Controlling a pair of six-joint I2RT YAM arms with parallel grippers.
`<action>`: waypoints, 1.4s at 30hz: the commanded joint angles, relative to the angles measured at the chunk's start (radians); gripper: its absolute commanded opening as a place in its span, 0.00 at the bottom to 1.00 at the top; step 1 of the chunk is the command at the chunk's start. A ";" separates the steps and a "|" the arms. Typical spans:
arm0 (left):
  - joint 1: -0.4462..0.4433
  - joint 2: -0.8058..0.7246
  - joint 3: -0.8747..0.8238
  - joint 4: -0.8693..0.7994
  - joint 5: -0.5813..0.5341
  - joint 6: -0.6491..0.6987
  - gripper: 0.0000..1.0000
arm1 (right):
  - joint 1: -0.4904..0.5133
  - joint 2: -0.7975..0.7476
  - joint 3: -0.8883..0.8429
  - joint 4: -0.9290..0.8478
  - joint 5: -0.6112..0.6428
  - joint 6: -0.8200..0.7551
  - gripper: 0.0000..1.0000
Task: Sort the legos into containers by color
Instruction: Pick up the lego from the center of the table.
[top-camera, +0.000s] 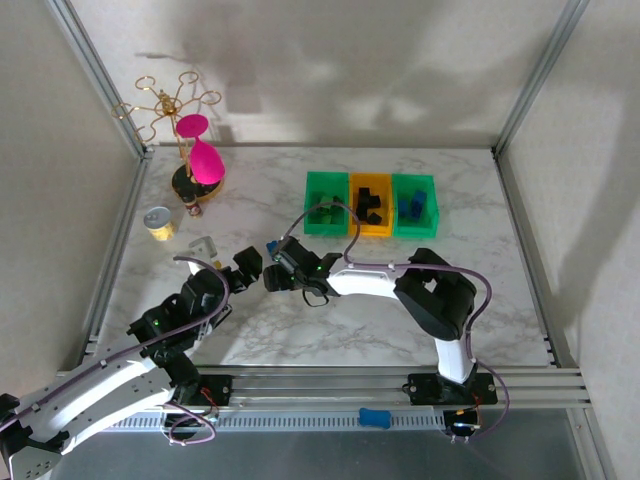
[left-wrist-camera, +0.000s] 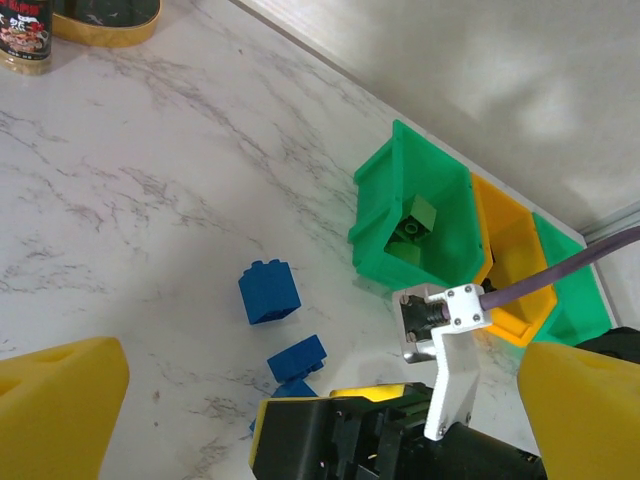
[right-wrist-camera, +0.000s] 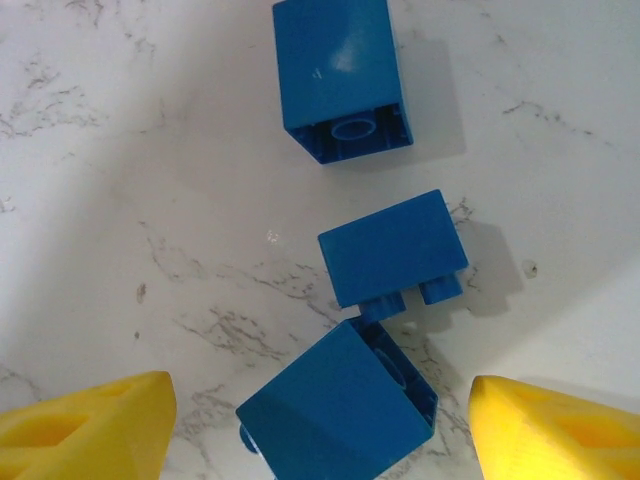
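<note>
Under spread right gripper (right-wrist-camera: 320, 425): three blue legos (right-wrist-camera: 392, 248) toppled sideways; left gripper (left-wrist-camera: 320, 405) spread.

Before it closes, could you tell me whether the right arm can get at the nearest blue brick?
Probably yes: the right claw hangs open over the nearest blue brick, which is uncovered, though the middle blue brick sits close by and may be nudged.

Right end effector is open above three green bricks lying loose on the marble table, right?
Not quite: the three bricks are blue, not green. The right wrist view shows them lying loose on the marble table below the open right end effector.
</note>
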 joint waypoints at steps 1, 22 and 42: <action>0.007 0.003 -0.015 -0.021 -0.026 -0.011 1.00 | 0.011 0.025 0.026 -0.032 0.051 0.032 0.77; 0.007 0.044 -0.019 0.018 -0.009 -0.012 1.00 | 0.011 -0.011 -0.008 -0.114 0.123 -0.007 0.51; 0.008 0.055 -0.010 0.030 0.003 0.001 1.00 | 0.003 -0.104 -0.044 -0.142 0.171 -0.017 0.35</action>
